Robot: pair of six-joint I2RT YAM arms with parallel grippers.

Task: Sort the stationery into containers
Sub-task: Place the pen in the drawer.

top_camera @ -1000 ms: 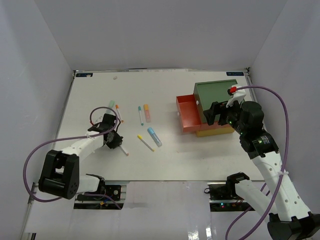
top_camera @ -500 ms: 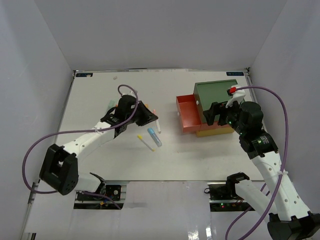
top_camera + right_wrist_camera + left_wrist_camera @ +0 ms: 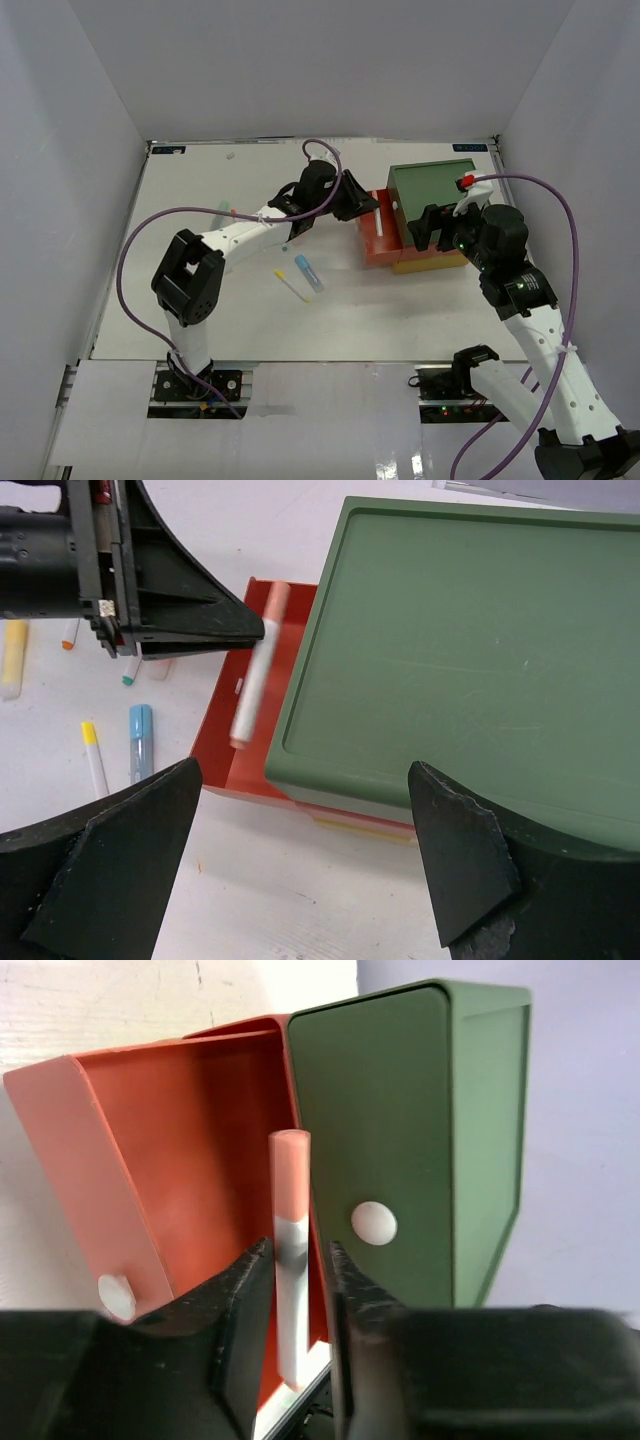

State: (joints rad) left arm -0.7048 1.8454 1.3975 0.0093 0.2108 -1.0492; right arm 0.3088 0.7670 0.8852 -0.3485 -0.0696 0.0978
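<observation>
Pens loose mid-bench (image 3: 200,320): yellow-tipped stick (image 3: 291,285), blue pen (image 3: 309,273). Left gripper (image 3: 368,205) over open red drawer (image 3: 190,1160) toward far right corner, jaws narrowly parted around blurred white-and-orange marker (image 3: 291,1260). Right gripper (image 3: 305,770) spread wide above green box top (image 3: 480,650).

White tabletop (image 3: 430,312), metal rail (image 3: 330,372) along its near edge. Plain pale grey walls (image 3: 320,70) at back, left and right. Even, soft light.

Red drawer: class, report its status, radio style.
Left gripper part open over red drawer. White marker blurred, apparently dropping in. Right gripper open, empty. Nothing blocking.
</observation>
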